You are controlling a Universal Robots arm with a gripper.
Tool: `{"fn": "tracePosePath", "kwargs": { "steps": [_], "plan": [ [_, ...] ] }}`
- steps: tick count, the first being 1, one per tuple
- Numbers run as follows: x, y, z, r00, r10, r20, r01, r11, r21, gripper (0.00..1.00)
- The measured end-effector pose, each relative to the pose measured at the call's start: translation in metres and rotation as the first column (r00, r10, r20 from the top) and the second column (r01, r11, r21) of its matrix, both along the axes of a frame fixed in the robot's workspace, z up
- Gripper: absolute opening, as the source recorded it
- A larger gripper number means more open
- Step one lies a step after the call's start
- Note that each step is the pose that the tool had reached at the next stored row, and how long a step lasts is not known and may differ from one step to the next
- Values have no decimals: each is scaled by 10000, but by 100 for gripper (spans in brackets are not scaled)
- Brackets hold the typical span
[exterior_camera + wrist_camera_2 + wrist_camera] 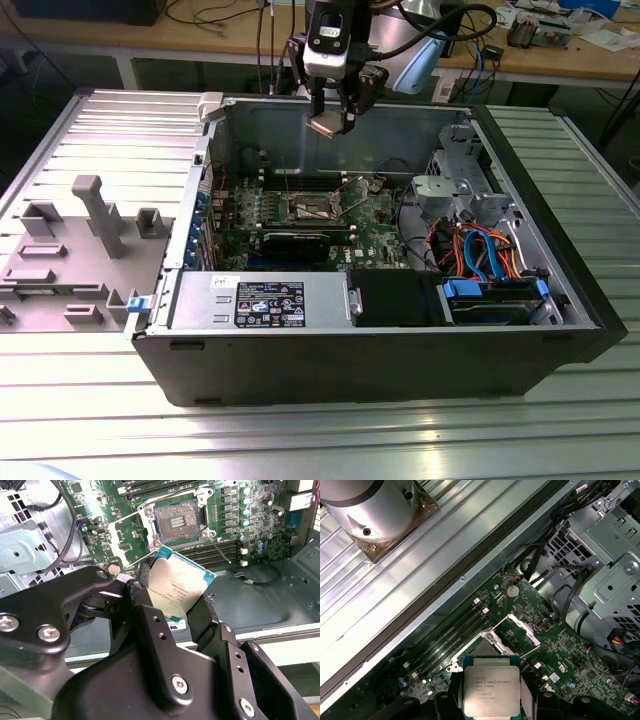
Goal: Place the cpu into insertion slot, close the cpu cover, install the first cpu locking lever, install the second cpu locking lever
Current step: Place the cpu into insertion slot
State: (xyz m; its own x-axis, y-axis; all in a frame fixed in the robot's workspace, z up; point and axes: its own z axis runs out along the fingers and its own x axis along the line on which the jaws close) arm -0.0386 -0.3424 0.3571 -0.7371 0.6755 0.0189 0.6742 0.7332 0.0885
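**Q:** State of the jaws?
**A:** Closed on the cpu, one finger on each of two opposite edges, with the pale metal face exposed. The gripper hangs above the open computer case, close to its far wall in the exterior view.

**Q:** Position of the insertion slot?
**A:** On the green board at the case floor, well below the gripper. The insertion slot is bare, its dark centre showing and nothing seated in it.

**Q:** The cpu cover?
**A:** The cpu cover stands swung up just beside the slot, so the opening is unobstructed.

**Q:** Alignment?
**A:** The cpu and the slot are well apart. In the exterior view the cpu hangs tilted, not flat to the board. In my judgement its edges are not yet squared to the slot. Placement is not done and the cover is not closed.

**Q:** Support?
**A:** The case rests on the ribbed worktop
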Motion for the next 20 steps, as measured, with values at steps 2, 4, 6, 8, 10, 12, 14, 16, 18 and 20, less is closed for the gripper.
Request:
{"fn": "tracePosePath", "kwargs": {
  "steps": [2, 4, 6, 8, 10, 12, 14, 16, 18, 20],
  "plan": [
    [0, 0, 0, 10000, -12, 0, 12, 10000, 0, 54],
    [0, 0, 0, 10000, -24, 0, 24, 10000, 0, 54],
    [0, 0, 0, 10000, -37, 0, 37, 10000, -1, 54],
    [0, 0, 0, 10000, -50, 0, 50, 10000, 0, 54],
    [0, 0, 0, 10000, -67, 0, 67, 10000, -1, 54],
    [0, 0, -1, 10000, -85, 0, 85, 10000, 0, 54],
    [0, 0, -1, 9999, -109, 0, 109, 9999, 0, 54],
    [0, 0, -2, 9999, -136, 0, 136, 9999, 0, 54],
    [0, 0, -3, 9999, -162, 0, 162, 9999, -1, 54],
    [0, 0, -3, 9998, -186, 0, 186, 9998, 0, 54]
  ]
}}
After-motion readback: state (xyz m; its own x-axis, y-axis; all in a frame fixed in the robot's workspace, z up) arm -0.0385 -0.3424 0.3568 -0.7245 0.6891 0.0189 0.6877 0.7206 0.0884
